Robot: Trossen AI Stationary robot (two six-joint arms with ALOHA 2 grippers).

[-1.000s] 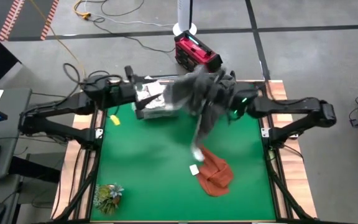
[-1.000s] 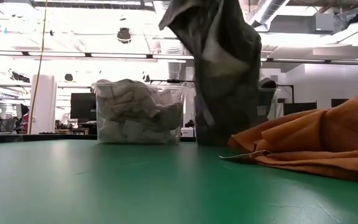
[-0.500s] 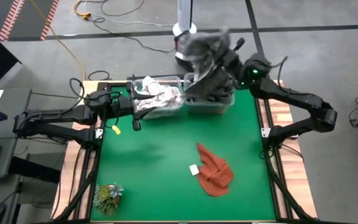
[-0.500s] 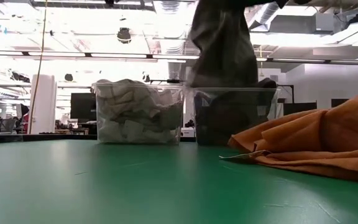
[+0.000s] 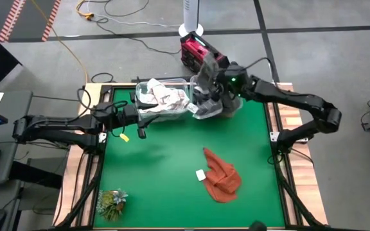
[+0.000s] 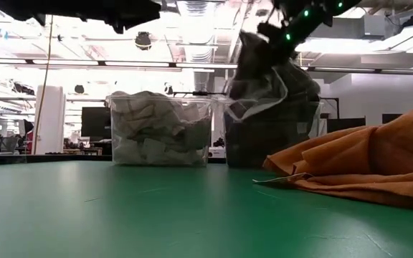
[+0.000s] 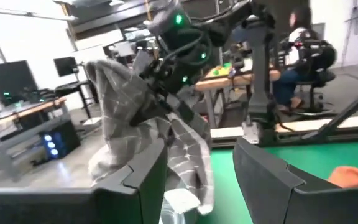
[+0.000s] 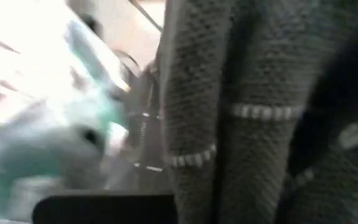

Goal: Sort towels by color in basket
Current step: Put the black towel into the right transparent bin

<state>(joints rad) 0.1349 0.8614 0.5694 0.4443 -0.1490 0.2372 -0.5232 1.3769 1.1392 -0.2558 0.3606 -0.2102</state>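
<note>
The right gripper (image 5: 212,82) has come down over the right-hand clear bin (image 5: 227,110) at the table's far edge, and the grey checked towel (image 5: 205,74) it carries now sinks into that bin instead of hanging high above it. In the left wrist view the dark fingers pinch the cloth near its top, so the claw appears clamped on the towel (the right wrist view is partly filled by grey weave and shows a dark jaw at its bottom edge). This suggests the drop into the dark-and-grey bin is nearly done; only the release remains.

0.5 s ago the towel was lifted well above the bin, and 1 s ago it swung over the green mat, its tail near the rust orange towel (image 5: 222,176). That orange towel has not moved and lies alone mid-table, probably next to sort. The white towels (image 5: 162,98) fill the left-hand bin. The left gripper (image 5: 138,117) waits just in front of that bin, jaws apart and empty.
</note>
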